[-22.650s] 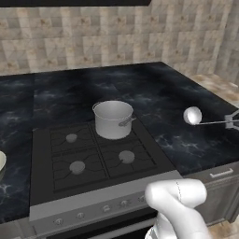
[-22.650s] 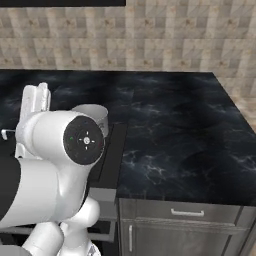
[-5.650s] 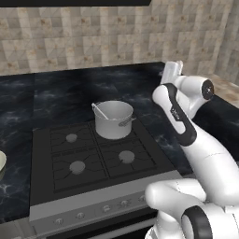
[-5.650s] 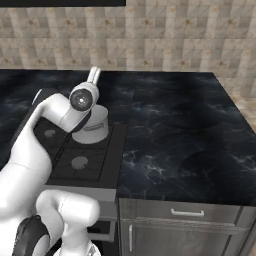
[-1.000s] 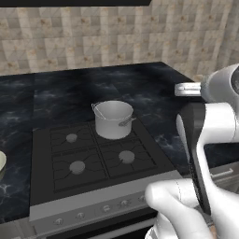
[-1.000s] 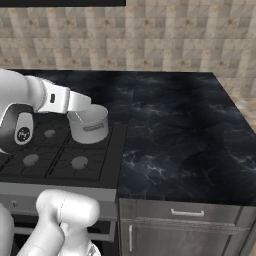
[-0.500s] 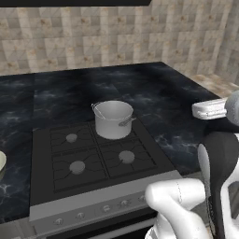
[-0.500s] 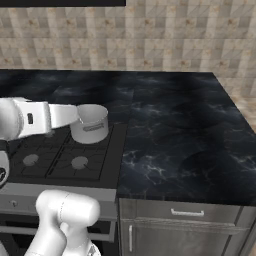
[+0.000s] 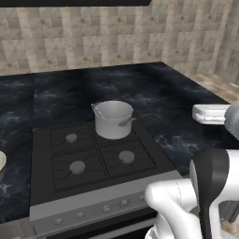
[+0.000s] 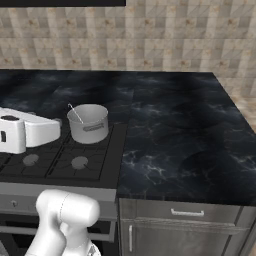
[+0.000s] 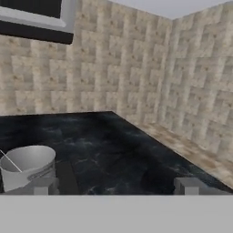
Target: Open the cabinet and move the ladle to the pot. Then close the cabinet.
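Ladle rests inside the pot on the stove; pincer spread, holding nothing

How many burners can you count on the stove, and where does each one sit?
4, in a square: back left, front left, front right, and the back right one hidden under the pot.

Two base cameras look down from behind at the stove and pot; the hand camera looks level across the counter from nearby.
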Robot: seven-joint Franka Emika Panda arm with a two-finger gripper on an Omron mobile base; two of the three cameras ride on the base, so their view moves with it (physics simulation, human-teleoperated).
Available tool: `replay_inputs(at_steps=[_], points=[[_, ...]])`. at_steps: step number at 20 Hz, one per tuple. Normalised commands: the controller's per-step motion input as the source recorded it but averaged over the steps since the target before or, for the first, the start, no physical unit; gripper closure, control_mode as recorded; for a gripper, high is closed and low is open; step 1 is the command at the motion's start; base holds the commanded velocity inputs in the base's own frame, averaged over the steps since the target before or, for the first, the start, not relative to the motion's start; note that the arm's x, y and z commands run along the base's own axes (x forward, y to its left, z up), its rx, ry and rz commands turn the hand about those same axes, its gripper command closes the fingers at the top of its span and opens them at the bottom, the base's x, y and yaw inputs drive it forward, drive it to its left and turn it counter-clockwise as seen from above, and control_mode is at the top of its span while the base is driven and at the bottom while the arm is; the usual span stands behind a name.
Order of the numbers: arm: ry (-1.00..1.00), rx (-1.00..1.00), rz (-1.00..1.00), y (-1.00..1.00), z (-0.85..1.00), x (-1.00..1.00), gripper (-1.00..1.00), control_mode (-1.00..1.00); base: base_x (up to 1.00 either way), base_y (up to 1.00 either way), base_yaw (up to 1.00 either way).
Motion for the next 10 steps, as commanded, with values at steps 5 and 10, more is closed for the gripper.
replay_inputs(at_steps=[5,10], points=[[0.02,0.15,0.00,-0.01,0.14,0.00,-1.00,1.00,-0.03,-0.02,0.00],[0.00,0.00,0.00,0.00,0.00,0.00,-1.00,1.00,-0.50,-0.91,-0.14]])
